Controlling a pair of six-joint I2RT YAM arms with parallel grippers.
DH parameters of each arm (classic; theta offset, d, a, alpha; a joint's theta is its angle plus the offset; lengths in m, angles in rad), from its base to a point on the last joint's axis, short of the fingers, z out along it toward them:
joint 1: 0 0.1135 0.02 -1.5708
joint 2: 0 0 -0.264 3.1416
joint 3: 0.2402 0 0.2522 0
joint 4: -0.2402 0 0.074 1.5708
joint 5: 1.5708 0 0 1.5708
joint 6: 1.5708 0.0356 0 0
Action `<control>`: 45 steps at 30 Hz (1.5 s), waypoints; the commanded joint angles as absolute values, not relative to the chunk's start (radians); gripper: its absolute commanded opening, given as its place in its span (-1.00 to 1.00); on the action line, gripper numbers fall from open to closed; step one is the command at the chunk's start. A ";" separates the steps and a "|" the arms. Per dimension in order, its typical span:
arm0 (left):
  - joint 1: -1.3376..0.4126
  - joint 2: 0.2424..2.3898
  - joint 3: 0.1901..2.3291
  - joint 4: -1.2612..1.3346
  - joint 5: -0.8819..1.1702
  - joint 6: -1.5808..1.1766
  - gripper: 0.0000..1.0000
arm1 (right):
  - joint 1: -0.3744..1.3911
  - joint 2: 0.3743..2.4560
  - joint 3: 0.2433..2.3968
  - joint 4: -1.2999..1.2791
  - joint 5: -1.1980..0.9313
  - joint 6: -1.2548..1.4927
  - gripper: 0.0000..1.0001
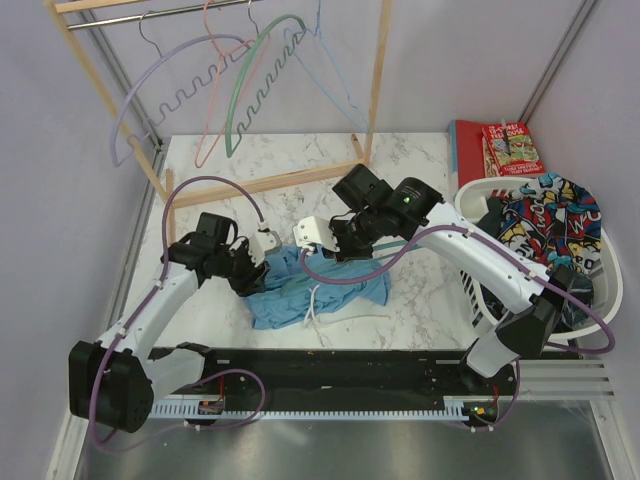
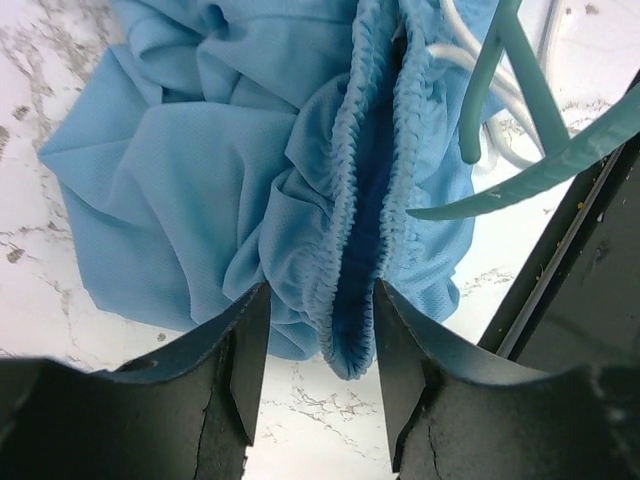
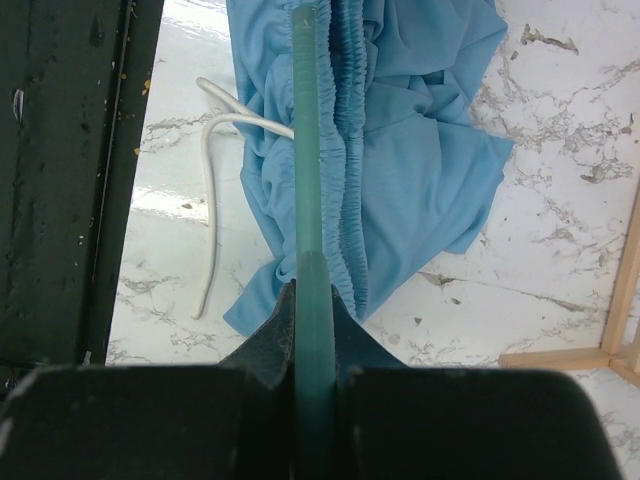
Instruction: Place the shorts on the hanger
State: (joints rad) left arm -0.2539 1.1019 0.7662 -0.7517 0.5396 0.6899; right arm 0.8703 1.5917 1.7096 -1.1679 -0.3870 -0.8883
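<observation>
Item: the shorts (image 1: pixel 318 292), sky-blue, lay crumpled on the marble tabletop (image 1: pixel 425 185) between the two arms, with the white drawstring (image 3: pixel 208 200) trailing toward the near edge. Left claw (image 2: pixel 318 305) stood about half open, its fingers on either side of the gathered elastic waistband; whether it gripped could not be told. Right claw (image 3: pixel 310 305) was closed tightly on an arm of the teal hanger (image 3: pixel 308 170), which ran out over the waistband. Also present: a wooden rack (image 1: pixel 375 75) carrying other hangers at the rear, and a white basket (image 1: pixel 606 290) of print clothes (image 1: pixel 545 215) at the right.
</observation>
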 commanded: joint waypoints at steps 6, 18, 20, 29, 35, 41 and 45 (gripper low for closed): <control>-0.250 1.132 0.813 -0.710 0.574 0.656 0.00 | 0.868 1.560 1.735 -1.154 -0.397 -0.914 -1.00; -0.250 1.154 0.801 -0.730 0.564 0.693 -0.50 | 0.848 1.588 1.756 -1.101 -0.390 -0.933 -1.00; -0.250 1.141 0.804 -0.745 0.575 0.707 -0.56 | 0.847 1.595 1.758 -1.079 -0.390 -0.928 -1.00; -0.252 1.120 0.818 -0.778 0.584 0.723 -0.71 | 0.844 1.640 1.798 -1.094 -0.436 -0.960 -1.00; -0.252 1.129 0.819 -0.781 0.594 0.719 -0.83 | 0.842 1.628 1.759 -1.120 -0.465 -0.983 -1.00; -0.252 1.146 0.822 -0.779 0.586 0.718 -0.96 | 0.844 1.611 1.750 -1.130 -0.457 -0.985 -1.00; -0.253 1.147 0.824 -0.781 0.600 0.727 -0.96 | 0.842 1.623 1.746 -1.132 -0.454 -0.992 -1.00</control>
